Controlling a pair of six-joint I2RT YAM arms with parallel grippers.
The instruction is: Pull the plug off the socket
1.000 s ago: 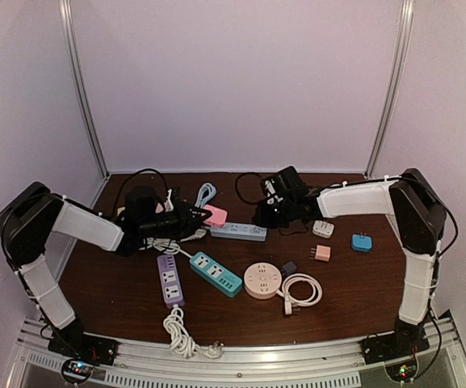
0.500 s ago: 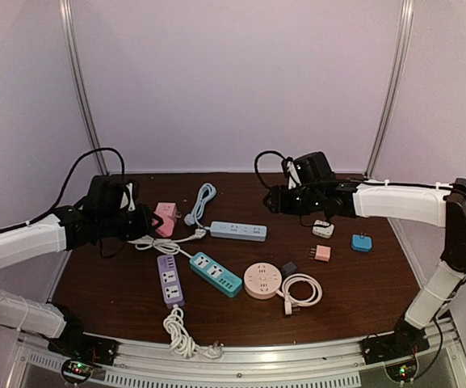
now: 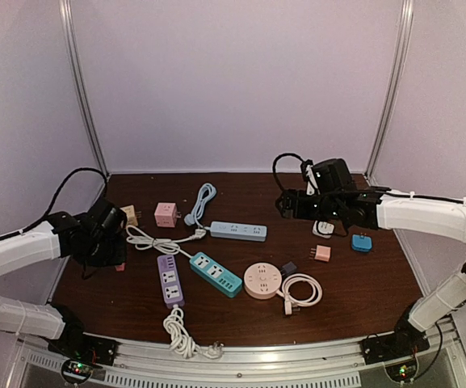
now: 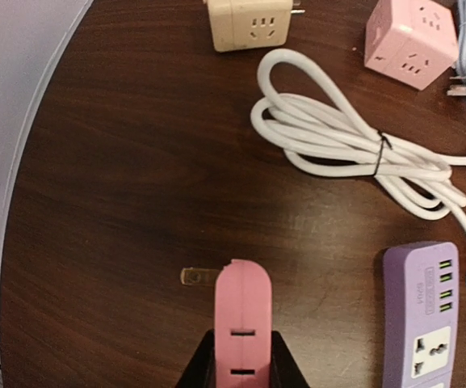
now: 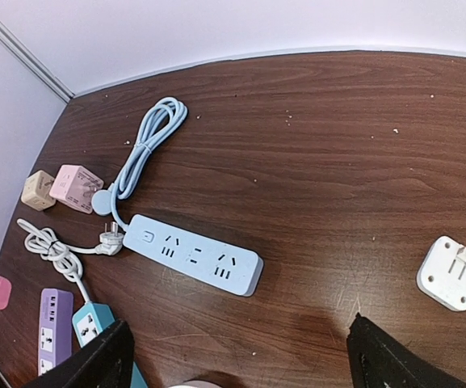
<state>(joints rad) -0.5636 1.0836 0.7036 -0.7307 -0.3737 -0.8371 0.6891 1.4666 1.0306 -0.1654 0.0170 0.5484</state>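
On the table [image 3: 362,283] the round socket [image 3: 262,280] lies near the middle. Just beside it are a cable ring [image 3: 301,289] at 3 o'clock and a slanted strip [image 3: 215,273] at 9 o'clock. A far strip [image 3: 238,231] lies at 11 o'clock. A USB strip [image 3: 170,279] lies left of the slanted one, and the plug [image 4: 243,315], in the left gripper [image 4: 243,368], is at its 9 o'clock.

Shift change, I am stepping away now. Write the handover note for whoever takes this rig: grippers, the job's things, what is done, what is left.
Left gripper: shut on the pink plug, low over the table near its left edge, with one prong showing bare.
Right gripper: open and empty, to the right of the blue power strip.
Done: the pink plug is free of any socket. The blue power strip's outlets show empty, and the pink cube socket sits apart, farther back.
Left: probably only to set the pink plug down and release it.
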